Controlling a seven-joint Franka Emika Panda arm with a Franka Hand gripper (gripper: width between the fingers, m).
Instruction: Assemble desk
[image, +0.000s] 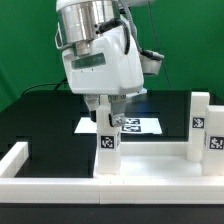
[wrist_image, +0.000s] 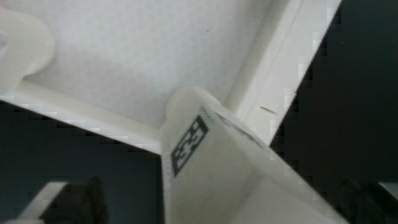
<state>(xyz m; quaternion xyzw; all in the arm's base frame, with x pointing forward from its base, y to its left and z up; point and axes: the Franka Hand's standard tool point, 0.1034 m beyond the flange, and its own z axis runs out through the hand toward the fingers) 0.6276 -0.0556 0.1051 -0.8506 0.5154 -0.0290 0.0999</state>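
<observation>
Between the two open fingers of the Franka arm's gripper (image: 107, 122) is a small white rectangular plastic block leg (image: 107, 148) bearing a black-and-white square tag, standing upright on the wide flat white plastic desk top (image: 150, 168) with its raised rim. That top lies along the near edge of the black bench (image: 45, 115). Two more tagged white block legs (image: 206, 130) stand upright on it toward the exterior view's right. Behind them, mid-bench, lies the flat white marker board (image: 140, 124). The wrist view shows the tagged leg (wrist_image: 222, 165) over the tray's inner corner (wrist_image: 125, 75).
</observation>
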